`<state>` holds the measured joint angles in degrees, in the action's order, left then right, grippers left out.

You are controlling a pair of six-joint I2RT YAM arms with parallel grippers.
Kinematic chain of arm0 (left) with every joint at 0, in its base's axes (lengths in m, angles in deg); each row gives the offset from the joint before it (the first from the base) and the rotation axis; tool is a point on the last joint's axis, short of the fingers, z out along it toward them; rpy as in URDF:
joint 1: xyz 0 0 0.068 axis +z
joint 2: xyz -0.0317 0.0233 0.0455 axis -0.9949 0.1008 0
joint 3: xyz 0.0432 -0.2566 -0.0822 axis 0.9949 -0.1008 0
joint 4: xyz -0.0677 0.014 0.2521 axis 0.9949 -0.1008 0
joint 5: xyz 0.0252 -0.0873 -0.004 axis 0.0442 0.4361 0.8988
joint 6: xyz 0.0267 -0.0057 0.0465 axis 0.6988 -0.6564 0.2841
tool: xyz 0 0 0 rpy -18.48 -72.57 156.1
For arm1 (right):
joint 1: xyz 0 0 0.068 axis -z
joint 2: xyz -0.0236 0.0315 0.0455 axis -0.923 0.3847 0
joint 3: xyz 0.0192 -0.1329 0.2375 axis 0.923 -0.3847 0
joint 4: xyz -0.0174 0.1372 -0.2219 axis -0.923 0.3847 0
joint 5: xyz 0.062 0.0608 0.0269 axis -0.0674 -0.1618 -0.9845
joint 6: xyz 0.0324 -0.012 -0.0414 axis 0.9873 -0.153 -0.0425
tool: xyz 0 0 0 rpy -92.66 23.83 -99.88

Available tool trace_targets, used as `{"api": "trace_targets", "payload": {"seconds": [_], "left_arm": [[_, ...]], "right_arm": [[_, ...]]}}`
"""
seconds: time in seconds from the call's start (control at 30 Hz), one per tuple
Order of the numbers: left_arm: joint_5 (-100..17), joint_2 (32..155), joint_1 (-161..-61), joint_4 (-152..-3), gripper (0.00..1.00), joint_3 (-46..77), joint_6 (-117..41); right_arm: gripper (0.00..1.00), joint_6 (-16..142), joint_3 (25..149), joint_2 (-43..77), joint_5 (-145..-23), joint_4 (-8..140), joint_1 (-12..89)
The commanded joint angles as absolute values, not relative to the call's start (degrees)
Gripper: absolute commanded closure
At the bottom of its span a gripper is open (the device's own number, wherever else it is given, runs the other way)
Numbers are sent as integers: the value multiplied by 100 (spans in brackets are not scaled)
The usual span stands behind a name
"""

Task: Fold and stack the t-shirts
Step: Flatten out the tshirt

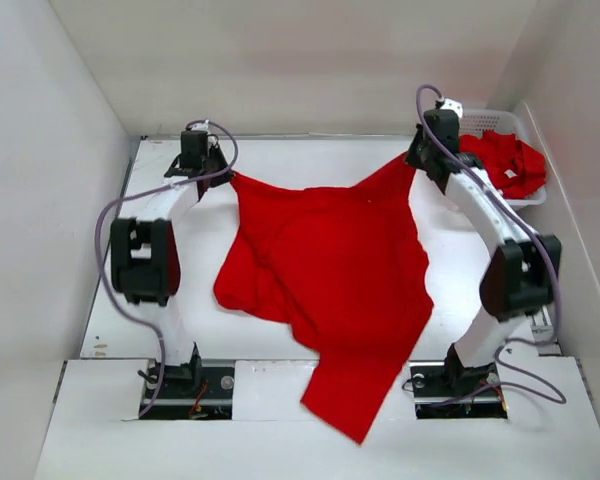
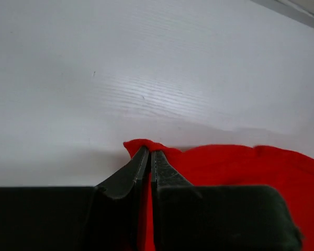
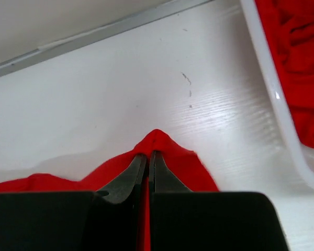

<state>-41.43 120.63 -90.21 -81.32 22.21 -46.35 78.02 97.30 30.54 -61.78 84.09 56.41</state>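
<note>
**On the table: one shirt spread out, no fold made yet**

Across the middle of the table (image 1: 280,150) a red shirt (image 1: 330,270) is stretched between the two arms. Its far edge is pulled taut, and its lower part trails over the near edge between the arm bases. The left gripper (image 1: 225,175) has its jaws pinched tight on one far corner of the cloth. The right gripper (image 1: 416,158) is clamped the same way on the other far corner. The cloth lies rumpled, with creases across the body and the left side bunched.

By my reading the work is at an early stage. This shirt is only being laid out flat, no fold shows in it, and no finished stack is visible anywhere.

At the far right corner stands a white basket (image 1: 492,122), just beside the right gripper. Other red shirts (image 1: 505,160) lie crumpled inside it, unfolded, so they are left to do. How many there are I cannot tell.
</note>
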Motion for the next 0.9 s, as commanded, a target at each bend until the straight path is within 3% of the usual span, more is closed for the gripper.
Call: {"api": "trace_targets", "payload": {"seconds": [0.0,0.17,0.37,0.43,0.47,0.67,0.8,0.87], "left_arm": [[-2956,12603,-9010,-7199,100,3041,-4480],[-2710,14063,-9010,-7691,100,5112,-4268],[-2700,15102,-8957,-7641,100,6277,-4179],[-2876,15242,-8957,-7333,94,6348,-4179],[-2937,15295,-8957,-7236,85,6418,-4179],[-2990,16076,-8957,-6778,78,7182,-4126],[-3043,16587,-8957,-6742,68,7859,-4214],[-3096,16579,-8957,-6910,49,8062,-4276]], "right_arm": [[100,7885,10764,3527,-6402,8030,5806],[100,7656,11637,4873,-6402,8031,5806],[100,7542,12288,5340,-6025,7821,5859],[100,7542,12358,5418,-5972,7732,5920],[100,7542,12585,5480,-5972,7732,5920],[100,7411,13236,6095,-6024,7671,5973],[100,7226,13780,6570,-6024,7547,5973],[96,7164,14106,6868,-6077,7705,6025]]}}
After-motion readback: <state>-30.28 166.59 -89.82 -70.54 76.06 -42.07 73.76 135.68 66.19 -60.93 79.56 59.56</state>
